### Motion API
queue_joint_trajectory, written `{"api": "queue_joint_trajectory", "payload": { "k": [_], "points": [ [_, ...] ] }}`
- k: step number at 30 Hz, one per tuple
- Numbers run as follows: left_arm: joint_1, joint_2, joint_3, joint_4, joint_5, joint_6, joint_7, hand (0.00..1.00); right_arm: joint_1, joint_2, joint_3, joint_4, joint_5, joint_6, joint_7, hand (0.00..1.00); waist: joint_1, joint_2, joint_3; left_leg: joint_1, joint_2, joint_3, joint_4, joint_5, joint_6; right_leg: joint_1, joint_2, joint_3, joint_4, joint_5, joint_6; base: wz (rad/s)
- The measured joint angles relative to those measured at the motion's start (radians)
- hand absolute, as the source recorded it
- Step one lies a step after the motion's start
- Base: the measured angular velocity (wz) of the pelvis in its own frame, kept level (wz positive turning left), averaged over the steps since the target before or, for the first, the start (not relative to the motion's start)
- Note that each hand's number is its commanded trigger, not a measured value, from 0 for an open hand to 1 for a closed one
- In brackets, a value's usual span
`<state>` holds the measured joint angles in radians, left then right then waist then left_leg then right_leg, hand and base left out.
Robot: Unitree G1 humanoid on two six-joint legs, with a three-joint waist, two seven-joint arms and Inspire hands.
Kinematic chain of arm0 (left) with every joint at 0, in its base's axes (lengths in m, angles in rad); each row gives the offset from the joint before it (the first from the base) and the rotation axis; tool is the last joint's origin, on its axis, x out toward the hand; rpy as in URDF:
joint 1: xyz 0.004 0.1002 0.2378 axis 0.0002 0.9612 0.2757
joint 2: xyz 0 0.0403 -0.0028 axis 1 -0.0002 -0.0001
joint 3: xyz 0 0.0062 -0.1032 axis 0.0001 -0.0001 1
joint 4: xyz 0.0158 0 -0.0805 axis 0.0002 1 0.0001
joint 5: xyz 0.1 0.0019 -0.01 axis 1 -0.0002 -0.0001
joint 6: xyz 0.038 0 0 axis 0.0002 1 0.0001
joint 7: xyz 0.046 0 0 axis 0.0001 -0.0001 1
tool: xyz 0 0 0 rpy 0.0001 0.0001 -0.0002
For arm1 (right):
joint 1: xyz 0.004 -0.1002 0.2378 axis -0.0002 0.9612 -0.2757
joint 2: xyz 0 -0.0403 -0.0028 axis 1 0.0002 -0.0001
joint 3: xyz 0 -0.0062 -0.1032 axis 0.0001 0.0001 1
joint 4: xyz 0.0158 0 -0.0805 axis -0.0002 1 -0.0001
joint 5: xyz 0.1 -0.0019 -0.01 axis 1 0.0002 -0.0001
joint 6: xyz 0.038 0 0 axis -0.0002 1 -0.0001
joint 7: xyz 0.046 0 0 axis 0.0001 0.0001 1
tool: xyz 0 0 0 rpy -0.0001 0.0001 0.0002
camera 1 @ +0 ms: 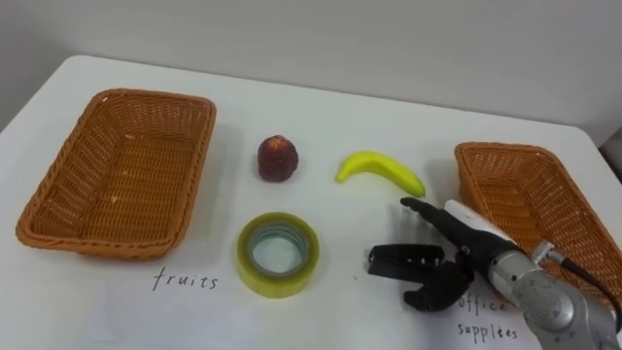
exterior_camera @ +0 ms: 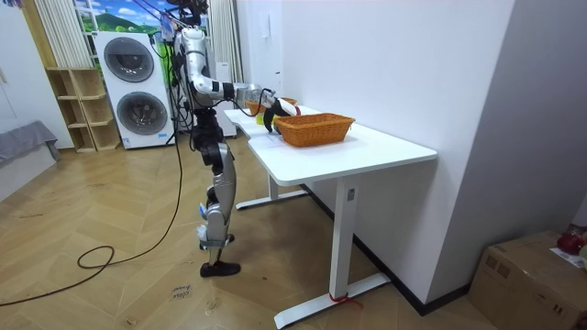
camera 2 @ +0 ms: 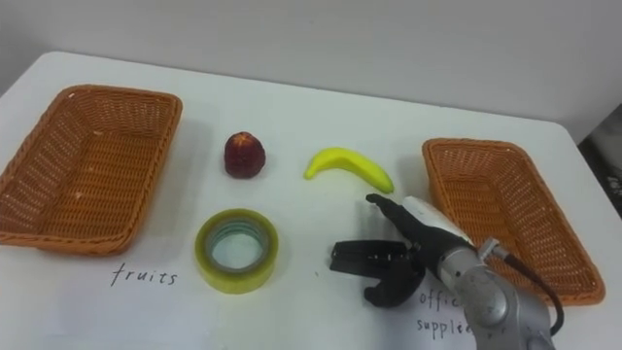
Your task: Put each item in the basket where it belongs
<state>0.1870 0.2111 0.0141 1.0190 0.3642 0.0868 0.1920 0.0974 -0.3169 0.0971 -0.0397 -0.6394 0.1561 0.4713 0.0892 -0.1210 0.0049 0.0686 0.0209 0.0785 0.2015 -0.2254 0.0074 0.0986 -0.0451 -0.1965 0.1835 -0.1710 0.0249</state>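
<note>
A yellow banana [camera 1: 381, 169] and a dark red apple [camera 1: 277, 157] lie on the white table [camera 1: 321, 107] between two wicker baskets. A roll of yellow tape [camera 1: 278, 254] lies flat in front of the apple. The left basket [camera 1: 121, 173] stands above a handwritten "fruits" label, the right basket [camera 1: 539, 209] above an "office supplies" label; both hold nothing. My right hand [camera 1: 434, 262] hovers open just in front of the banana, fingers spread toward the tape, holding nothing. In the room view the robot stands at the table's edge with its right hand [exterior_camera: 272, 115] stretched over the table.
A black stapler lies at my right hand, on the side toward the tape, and bare tabletop lies behind the fruit. In the room view washing machines [exterior_camera: 136, 82] and shelves stand behind the robot, and a cardboard box [exterior_camera: 534, 275] sits on the floor at the view's right.
</note>
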Motion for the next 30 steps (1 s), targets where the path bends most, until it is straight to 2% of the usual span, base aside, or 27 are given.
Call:
{"api": "queue_joint_trajectory", "payload": {
  "k": [17, 30],
  "points": [
    [0.0, 0.002, -0.022, 0.0, 0.001, 0.061, 0.038, 0.0, 0.001, 0.001, 0.071, -0.055, -0.083, 0.106, 0.056, 0.0, -0.002, -0.003, -0.0024, 0.001, 0.003, 0.001, 0.002, 0.003, -0.003, 0.0, 0.001, -0.004, 0.002, 0.005, -0.004, 0.0],
    [-0.004, 0.002, -0.031, 0.0, 0.001, 0.074, 0.043, 0.0, -0.002, 0.019, 0.109, -0.054, -0.146, 0.129, 0.1, 0.0, -0.001, -0.006, -0.0038, -0.008, 0.003, 0.0, 0.003, 0.016, -0.005, -0.008, 0.002, -0.005, 0.003, 0.014, -0.014, 0.0]
  ]
}}
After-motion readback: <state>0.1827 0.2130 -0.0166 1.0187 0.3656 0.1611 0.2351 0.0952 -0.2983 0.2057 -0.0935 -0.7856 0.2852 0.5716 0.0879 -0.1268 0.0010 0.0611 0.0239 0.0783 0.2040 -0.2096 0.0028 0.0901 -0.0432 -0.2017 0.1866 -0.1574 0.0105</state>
